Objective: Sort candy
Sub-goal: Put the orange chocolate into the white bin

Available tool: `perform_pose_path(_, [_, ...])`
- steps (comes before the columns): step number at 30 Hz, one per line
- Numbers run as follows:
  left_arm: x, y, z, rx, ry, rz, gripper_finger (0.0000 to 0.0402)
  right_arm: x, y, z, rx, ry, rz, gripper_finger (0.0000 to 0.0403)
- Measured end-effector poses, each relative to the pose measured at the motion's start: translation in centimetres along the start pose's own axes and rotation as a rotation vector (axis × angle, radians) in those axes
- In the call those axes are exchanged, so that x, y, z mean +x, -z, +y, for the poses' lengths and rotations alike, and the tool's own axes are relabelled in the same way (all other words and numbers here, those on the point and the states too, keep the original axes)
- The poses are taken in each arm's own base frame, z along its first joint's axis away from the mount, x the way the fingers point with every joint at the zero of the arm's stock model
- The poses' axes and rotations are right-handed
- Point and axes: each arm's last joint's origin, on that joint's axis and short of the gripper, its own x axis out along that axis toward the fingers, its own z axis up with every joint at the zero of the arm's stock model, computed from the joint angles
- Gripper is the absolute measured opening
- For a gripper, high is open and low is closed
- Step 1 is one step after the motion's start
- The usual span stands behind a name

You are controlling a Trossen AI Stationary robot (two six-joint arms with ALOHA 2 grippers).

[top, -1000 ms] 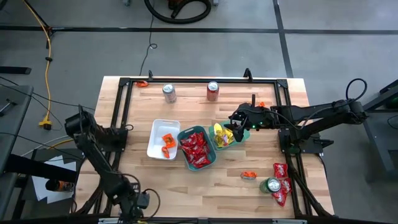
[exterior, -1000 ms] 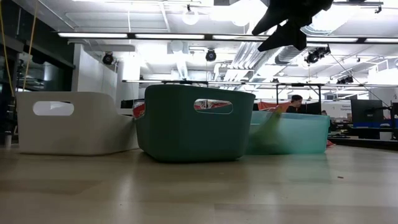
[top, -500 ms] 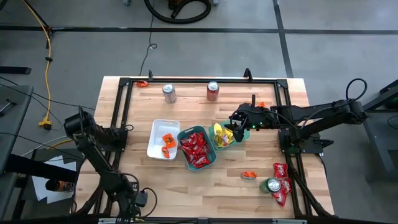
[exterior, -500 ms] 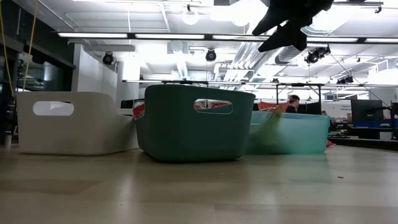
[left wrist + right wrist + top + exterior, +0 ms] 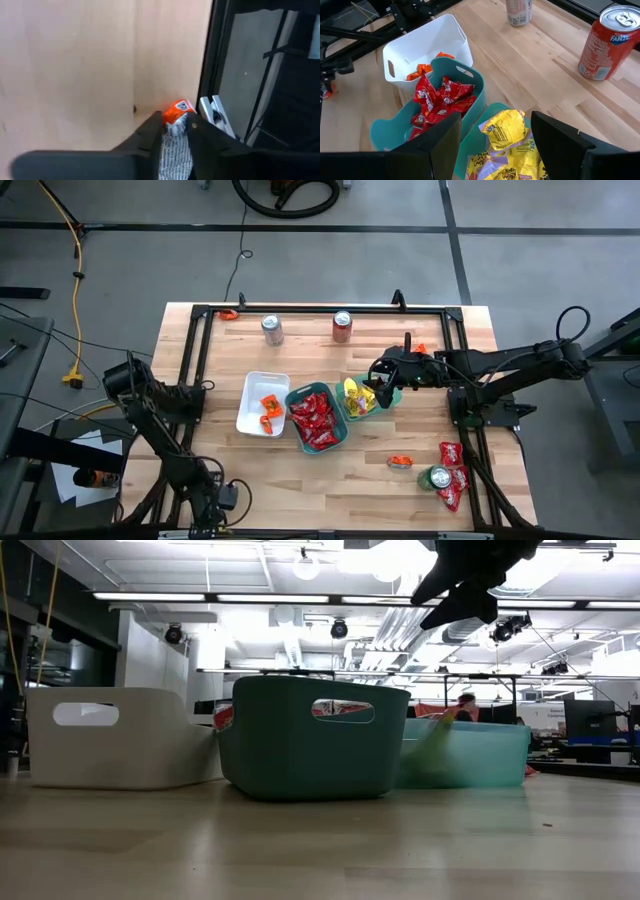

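Observation:
Three trays stand mid-table: a white tray (image 5: 250,417) with orange candy, a dark teal tray (image 5: 316,418) with red candy (image 5: 437,97), and a light teal tray (image 5: 342,412) with yellow candy (image 5: 507,131). My right gripper (image 5: 380,380) hangs open above the yellow candy, touching nothing. My left gripper (image 5: 210,520) is at the table's near left edge, shut on an orange candy packet (image 5: 176,125) beside the black frame rail (image 5: 207,75). My left gripper pinches the orange candy packet between its two fingers (image 5: 150,132). The packet's silvery striped part (image 5: 175,147) lies between the fingers and its orange end (image 5: 177,110) sticks out past the fingertips. I cannot tell whether the packet rests on the table or is lifted.
A silver can (image 5: 271,330) and a red can (image 5: 342,326) stand at the far side. A green can (image 5: 435,477) stands among loose red candy (image 5: 452,452) at the near right, with an orange packet (image 5: 400,462) beside it. The black frame rails (image 5: 195,350) line the table's edges.
In the low view my right gripper has sunk a little above the trays. The trays and the candy in them have stayed where they were.

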Motion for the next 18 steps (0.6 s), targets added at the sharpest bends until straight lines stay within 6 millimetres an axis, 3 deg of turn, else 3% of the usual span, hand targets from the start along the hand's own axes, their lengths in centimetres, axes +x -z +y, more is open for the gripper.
perform_pose_path(4, [0.0,0.0,-0.1,0.033,0.022,0.007,0.0014,0.0,0.0,0.0,-0.005,0.0,0.0,0.0236])
perform_pose_path(9, [-1.8,-0.6,0.2,0.039,0.036,0.013,0.0002,0.0,0.0,0.0,-0.009,0.003,0.0,0.0236])
perform_pose_path(14, [-8.4,-1.8,1.3,0.074,0.081,-0.15,0.0,0.0,0.0,-0.1,-0.006,0.02,-0.009,0.0236])
perform_pose_path(18, [-15.6,-2.5,3.6,0.027,0.046,-0.544,0.0,0.0,-0.1,-0.1,0.001,0.023,-0.015,0.0236])
